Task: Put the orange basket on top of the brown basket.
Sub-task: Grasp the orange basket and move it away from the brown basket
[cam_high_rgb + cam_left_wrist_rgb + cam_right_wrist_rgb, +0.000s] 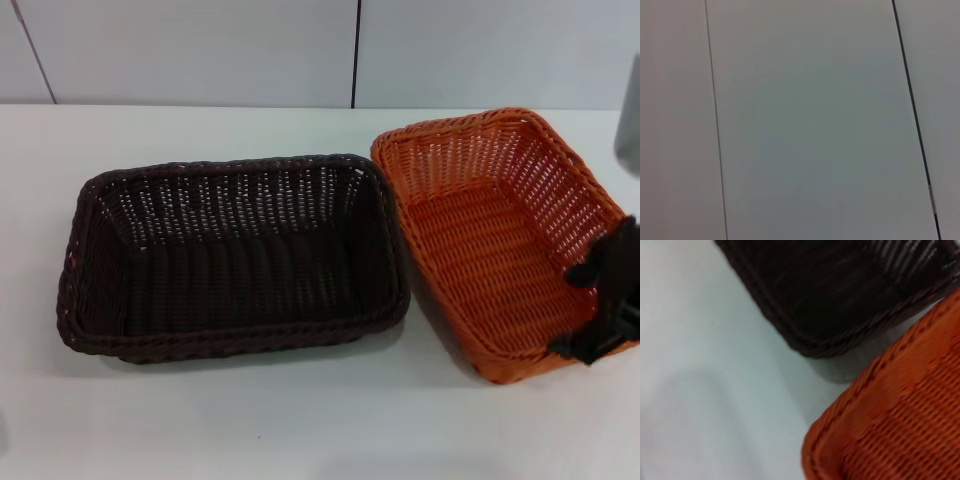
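Head view: white table [250, 420]. The brown basket [235, 255] sits left-centre, long axis left-right, open side up. The orange basket [500, 240] is just right of it, tilted, left edge near the brown rim, long axis running near-far. The right gripper [600, 305] has its jaws open above the orange basket's right side, not holding it.

Left wrist view: only blank wall panels; left arm parked out of sight.

Right wrist view: both baskets' corners close together, w/ table beside.
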